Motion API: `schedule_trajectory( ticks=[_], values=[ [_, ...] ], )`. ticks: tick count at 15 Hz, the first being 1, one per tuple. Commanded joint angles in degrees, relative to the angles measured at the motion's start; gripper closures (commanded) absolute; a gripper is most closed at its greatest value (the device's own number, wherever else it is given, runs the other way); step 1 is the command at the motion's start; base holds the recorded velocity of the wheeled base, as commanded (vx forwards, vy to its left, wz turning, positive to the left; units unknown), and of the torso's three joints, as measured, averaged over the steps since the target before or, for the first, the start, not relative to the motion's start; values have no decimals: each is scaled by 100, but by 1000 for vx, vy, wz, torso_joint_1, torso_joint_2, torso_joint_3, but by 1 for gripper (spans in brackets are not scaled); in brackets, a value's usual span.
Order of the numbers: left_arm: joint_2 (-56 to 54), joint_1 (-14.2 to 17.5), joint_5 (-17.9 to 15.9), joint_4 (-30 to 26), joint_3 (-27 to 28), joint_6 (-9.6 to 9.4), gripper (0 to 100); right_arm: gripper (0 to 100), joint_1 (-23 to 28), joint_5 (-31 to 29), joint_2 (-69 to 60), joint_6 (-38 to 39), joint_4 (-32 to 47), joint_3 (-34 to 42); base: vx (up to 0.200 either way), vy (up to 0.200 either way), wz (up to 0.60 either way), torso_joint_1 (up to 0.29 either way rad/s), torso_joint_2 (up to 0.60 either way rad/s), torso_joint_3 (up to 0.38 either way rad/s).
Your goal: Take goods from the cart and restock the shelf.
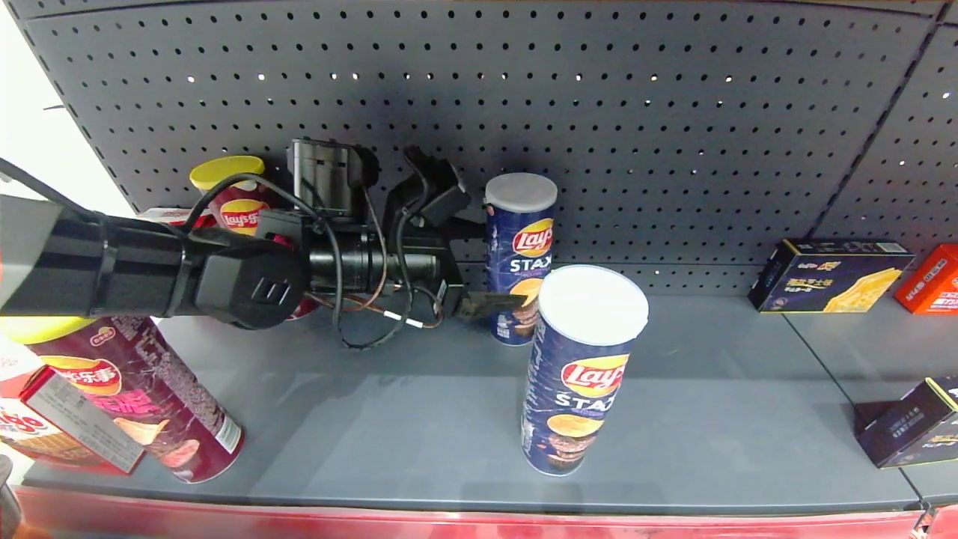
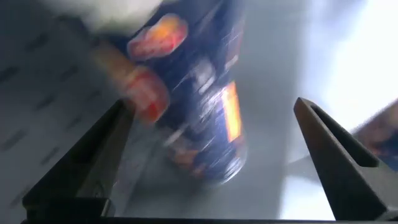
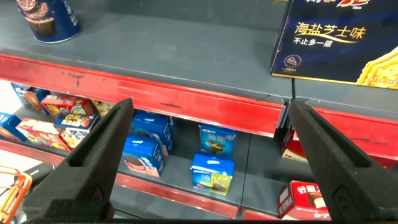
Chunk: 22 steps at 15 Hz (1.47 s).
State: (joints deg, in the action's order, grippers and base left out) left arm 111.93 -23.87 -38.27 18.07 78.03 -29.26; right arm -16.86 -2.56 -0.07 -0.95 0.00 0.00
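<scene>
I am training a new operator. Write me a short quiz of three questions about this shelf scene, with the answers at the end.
1. True or false: the front blue can lies on its side.
2. How many blue cans stand on the grey shelf in the head view? A) one B) two C) four
3. Fill in: the left gripper is ____ (open or shut).

Key: 1 false, it stands upright. 2 B, the front one and the back blue can. 3 open.
</scene>
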Motion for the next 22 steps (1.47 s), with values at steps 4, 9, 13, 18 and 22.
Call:
schedule_trajectory(
  ticks=[4, 9, 13, 18, 22],
  values=[
    [-664, 5, 522, 522, -842, -1, 0, 0, -2, 1, 7, -2, 0, 0, 0, 0, 0, 0, 0, 0],
    [-998, 23, 1067, 1023, -1660, 34, 0, 0, -2, 1, 7, -2, 0, 0, 0, 0, 0, 0, 0, 0],
    [-989, 14, 1462, 1120, -1668, 43, 0, 0, -2, 1, 7, -2, 0, 0, 0, 0, 0, 0, 0, 0],
    [-629, -12, 1708, 1234, -1370, 210, 0, 0, -2, 1, 7, -2, 0, 0, 0, 0, 0, 0, 0, 0],
    [-418, -12, 1858, 1234, -1167, 210, 0, 0, -2, 1, 7, -2, 0, 0, 0, 0, 0, 0, 0, 0]
  ],
)
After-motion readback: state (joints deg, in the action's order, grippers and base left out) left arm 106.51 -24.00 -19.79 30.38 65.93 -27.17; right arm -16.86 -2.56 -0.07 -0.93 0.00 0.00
